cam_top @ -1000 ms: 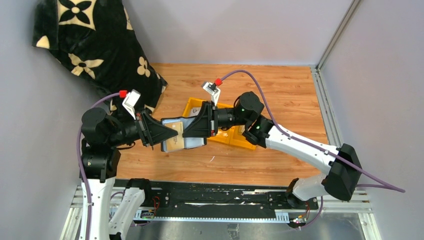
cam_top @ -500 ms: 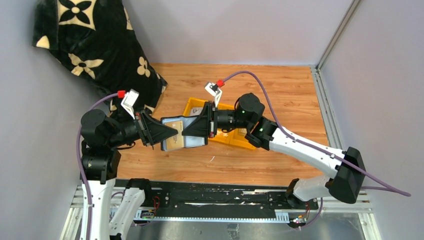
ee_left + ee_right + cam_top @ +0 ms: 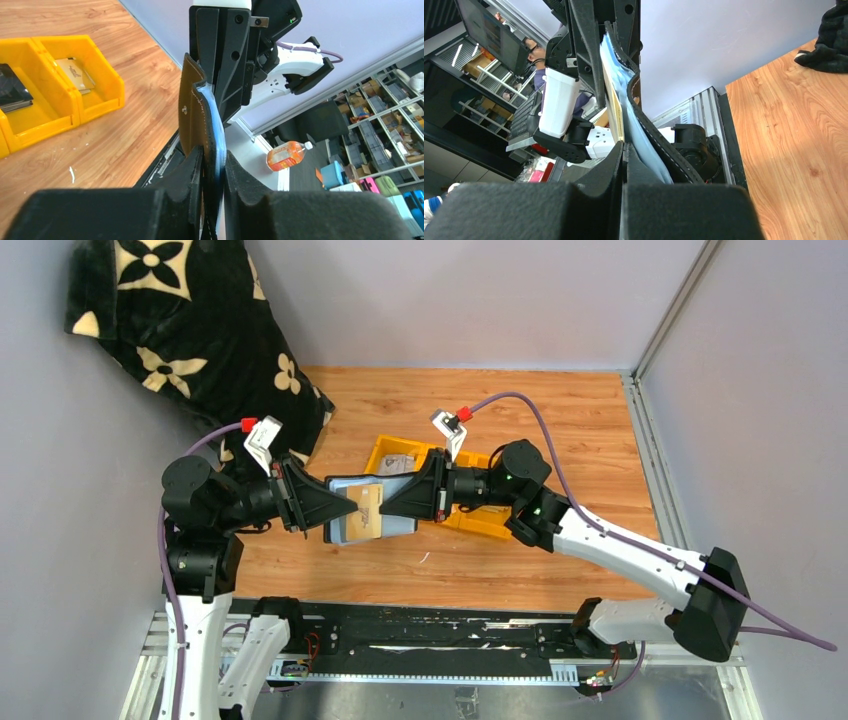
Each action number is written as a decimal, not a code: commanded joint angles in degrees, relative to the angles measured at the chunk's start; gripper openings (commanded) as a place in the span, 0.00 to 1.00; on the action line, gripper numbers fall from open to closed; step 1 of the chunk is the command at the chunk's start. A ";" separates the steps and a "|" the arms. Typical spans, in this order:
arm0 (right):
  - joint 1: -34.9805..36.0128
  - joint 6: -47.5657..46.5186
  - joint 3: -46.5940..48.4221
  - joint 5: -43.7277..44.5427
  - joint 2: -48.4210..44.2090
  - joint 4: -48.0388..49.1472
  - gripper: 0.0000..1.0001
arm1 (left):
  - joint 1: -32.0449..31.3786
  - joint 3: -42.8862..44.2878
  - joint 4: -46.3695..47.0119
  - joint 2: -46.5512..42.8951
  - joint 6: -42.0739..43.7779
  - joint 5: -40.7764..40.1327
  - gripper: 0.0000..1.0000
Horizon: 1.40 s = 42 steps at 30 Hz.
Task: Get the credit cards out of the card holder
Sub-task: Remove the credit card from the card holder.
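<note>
The card holder (image 3: 348,487) hangs open above the table, pale grey-blue inside facing up. My left gripper (image 3: 335,512) is shut on its left edge. In the left wrist view the holder (image 3: 200,115) stands edge-on between my jaws (image 3: 212,165). A tan credit card (image 3: 369,512) sticks out to the right of a pocket. My right gripper (image 3: 386,509) is shut on that card. In the right wrist view the card's pale edge (image 3: 613,117) runs into my closed jaws (image 3: 624,155), with the blue lining (image 3: 639,135) beside it.
A yellow three-compartment tray (image 3: 482,523) sits behind and right of the holder, under the right arm. In the left wrist view it (image 3: 100,65) holds a tan card (image 3: 75,74) and a black card (image 3: 12,90). A black flowered blanket (image 3: 190,320) fills the far-left corner.
My right gripper has moved to the right with the tan card, drawing it further out of the holder. The left gripper and holder have stayed nearly still.
</note>
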 commanded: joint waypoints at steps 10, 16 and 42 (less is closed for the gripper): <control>-0.24 1.63 -0.32 -1.36 -0.83 2.31 0.14 | -0.33 2.95 -1.58 -0.05 3.36 -1.97 0.00; 1.23 3.97 1.98 -2.06 2.62 6.39 0.33 | -0.31 4.16 -4.80 -0.03 6.76 -3.71 0.00; -6.28 3.22 -3.16 -1.92 -5.07 -0.14 0.00 | -0.29 7.55 -13.03 2.17 15.18 -7.48 0.04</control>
